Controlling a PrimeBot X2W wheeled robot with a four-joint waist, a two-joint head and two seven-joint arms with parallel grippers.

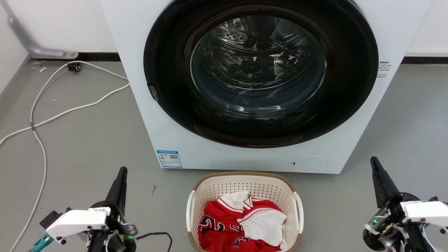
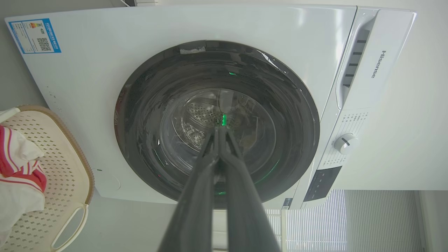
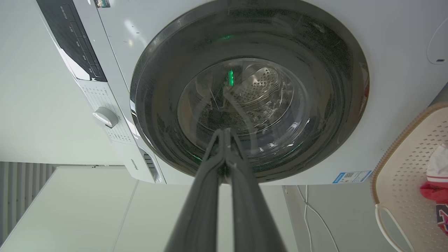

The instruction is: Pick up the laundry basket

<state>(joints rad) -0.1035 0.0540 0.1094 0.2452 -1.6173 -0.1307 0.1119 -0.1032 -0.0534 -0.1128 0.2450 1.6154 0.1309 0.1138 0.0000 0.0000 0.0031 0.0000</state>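
Laundry basket (image 1: 217, 190), cream perforated w/ brown rim, red jersey (image 1: 222, 224) inside, left fingers (image 1: 119, 187), right fingers (image 1: 380, 179) closed, empty

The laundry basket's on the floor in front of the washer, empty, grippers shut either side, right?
Not empty: the head view shows red and white clothes in the laundry basket. The rest holds: it sits before the washer, left gripper and right gripper shut on either side.

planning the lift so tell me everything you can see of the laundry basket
The laundry basket is cream-white perforated plastic, rounded-rectangular, with a brown woven-look rim and a white loop handle on each side. It stands upright on the grey floor, close before the washer, and holds crumpled red and white clothing.
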